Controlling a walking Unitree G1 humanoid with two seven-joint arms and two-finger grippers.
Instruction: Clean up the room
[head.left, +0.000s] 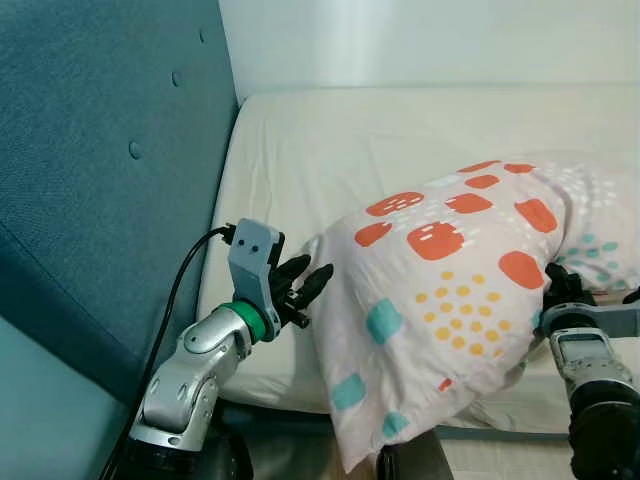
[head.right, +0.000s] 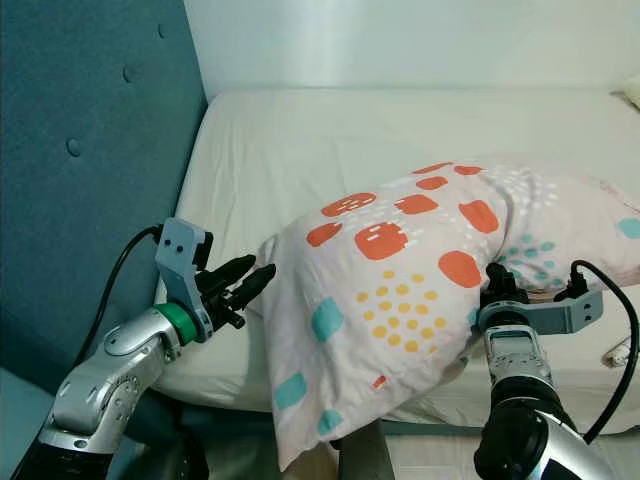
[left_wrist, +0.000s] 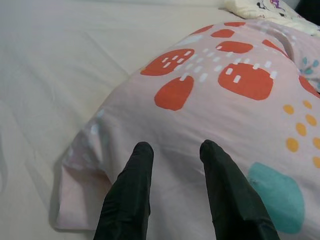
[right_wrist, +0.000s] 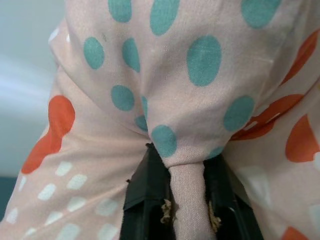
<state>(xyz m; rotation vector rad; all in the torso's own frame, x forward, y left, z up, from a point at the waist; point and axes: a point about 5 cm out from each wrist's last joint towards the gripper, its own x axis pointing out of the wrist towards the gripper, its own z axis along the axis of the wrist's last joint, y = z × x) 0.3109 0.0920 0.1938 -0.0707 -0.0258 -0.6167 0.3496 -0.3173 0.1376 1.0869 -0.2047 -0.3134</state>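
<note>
Pillow (head.left: 440, 300) fabric pinched between right end effector (right_wrist: 187, 207) fingers.

A patterned pillow (head.right: 400, 300) overhangs the bed (head.right: 300, 150) edge between two end effectors, left (head.right: 250, 280) and right (head.right: 497, 285).

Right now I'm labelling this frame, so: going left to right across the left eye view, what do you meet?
Teal headboard → left gripper, fingers open at the pillow's corner → patterned pillow on the white mattress → right gripper, shut on a fold of the pillow.
</note>
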